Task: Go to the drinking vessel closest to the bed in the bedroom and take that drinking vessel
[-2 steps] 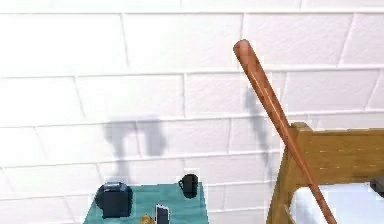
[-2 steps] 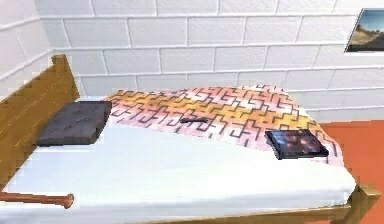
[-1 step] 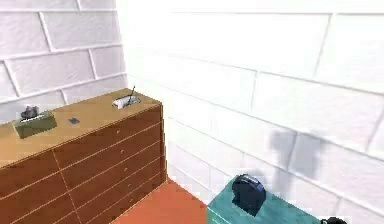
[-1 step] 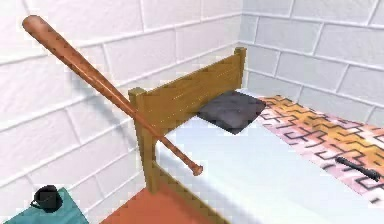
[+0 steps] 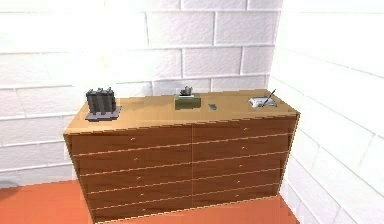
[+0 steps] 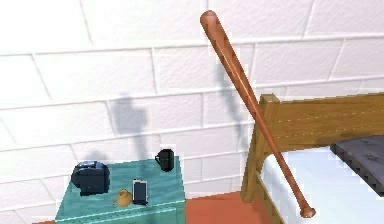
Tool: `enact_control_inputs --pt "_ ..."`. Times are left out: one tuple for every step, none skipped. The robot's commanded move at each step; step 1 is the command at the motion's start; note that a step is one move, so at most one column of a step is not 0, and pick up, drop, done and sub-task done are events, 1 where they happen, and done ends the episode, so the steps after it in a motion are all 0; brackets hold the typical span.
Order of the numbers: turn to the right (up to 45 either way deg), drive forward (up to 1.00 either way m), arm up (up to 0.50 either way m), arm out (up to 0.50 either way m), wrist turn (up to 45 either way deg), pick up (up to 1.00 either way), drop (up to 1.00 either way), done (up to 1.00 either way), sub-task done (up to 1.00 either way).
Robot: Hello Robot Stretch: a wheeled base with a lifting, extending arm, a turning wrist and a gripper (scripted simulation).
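1. Ahead, in the forward view, a wide wooden dresser [image 5: 180,150] with two columns of drawers stands against a white brick wall [image 5: 150,40] on an orange-red floor [image 5: 40,205].
2. On the dresser's top, a dark grey blocky thing [image 5: 100,103] sits near the left end. A small greenish box-like thing [image 5: 186,98] sits about the middle, with a tiny dark thing [image 5: 212,104] just beside it. A pale thing with a dark streak [image 5: 263,100] lies at the right end.
3. In the arm side view, a teal nightstand [image 6: 100,208] stands by the same kind of white brick wall, just beside a bed [image 6: 320,125] with a wooden headboard and a white mattress.
4. The drinking vessel, a dark mug [image 6: 165,159], stands upright at the nightstand's back right corner, the corner nearest the bed.
5. Also on the nightstand are a dark rounded thing [image 6: 91,177] at the left, a flat phone [image 6: 140,190] near the front, and a small orange-brown blob [image 6: 123,197] just left of the phone.
6. A wooden baseball bat [image 6: 252,108] leans slantwise between nightstand and bed, thick end up against the wall, knob down over the white mattress.
7. A dark grey slab [image 6: 362,160] lies on the mattress at the right edge.
8. The claw's state cannot be told from these views.
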Motion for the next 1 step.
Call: enact_control_inputs --pt "0.0 0.0 0.5 0.0 0.0 0.0 0.0 0.0 0.0"
